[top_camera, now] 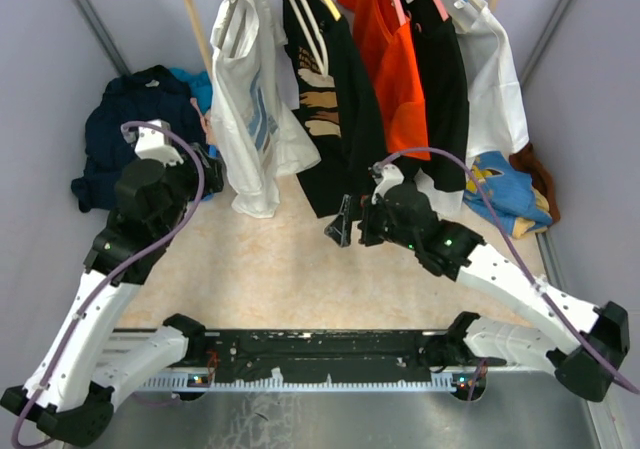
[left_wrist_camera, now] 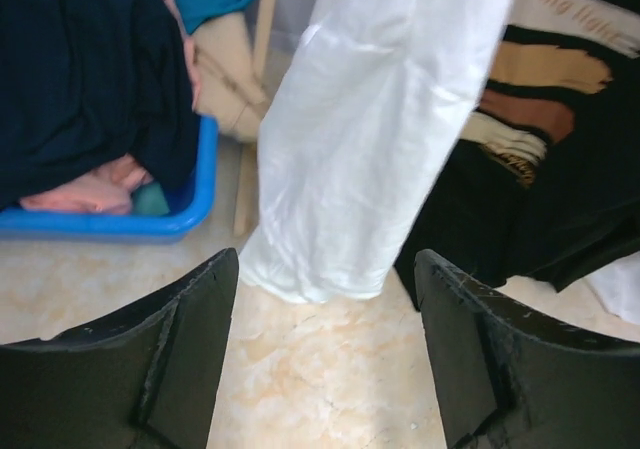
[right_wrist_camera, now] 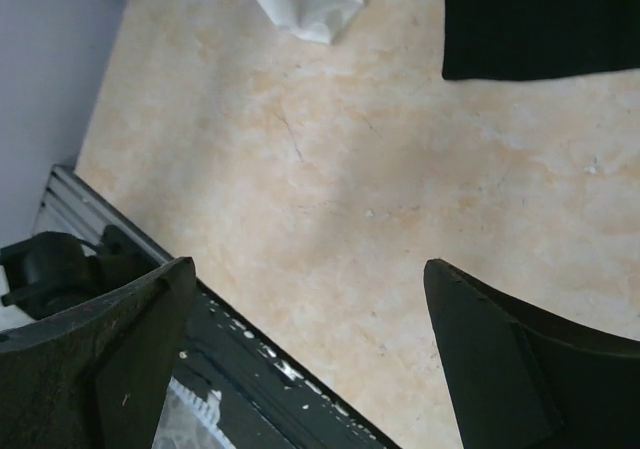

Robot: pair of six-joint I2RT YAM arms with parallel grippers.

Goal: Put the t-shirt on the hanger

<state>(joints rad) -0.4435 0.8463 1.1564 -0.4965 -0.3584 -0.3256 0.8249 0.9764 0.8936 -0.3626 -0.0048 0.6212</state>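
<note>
The white short-sleeved t-shirt with the blue and grey-blue chest print (top_camera: 248,99) hangs at the left end of the row of clothes at the back of the table. Its shoulders are draped over the thin triangular hanger with pale grey-white arms and a silver wire hook (top_camera: 226,19). The hook reaches up out of the top view, so what it hangs from cannot be seen. The shirt sits turned sideways, and its hem drops to just above the pale marbled tabletop (top_camera: 290,259). The main step therefore looks done: the garment is on its hanger and carries its own weight, and nothing else supports it. Whether both shoulders sit squarely on the hanger's arms cannot be told, because the folds hide the far side. The left gripper (top_camera: 208,165) is just beside the lower left of the shirt, and its wrist view shows the black fingers (left_wrist_camera: 150,359) spread wide with the shirt's hem and bare tabletop in view between them. The white cloth hangs a little ahead of the fingertips and does not touch them. The right gripper (top_camera: 345,224) hovers near the hem of the black shirt with the tan print (top_camera: 325,109), also spread wide and empty over the table. Beside the left arm, a blue plastic tub (left_wrist_camera: 150,224) holds dark navy clothing (left_wrist_camera: 80,69). What seems left is small: pulling both arms back, and perhaps straightening the shirt's hang.
</note>
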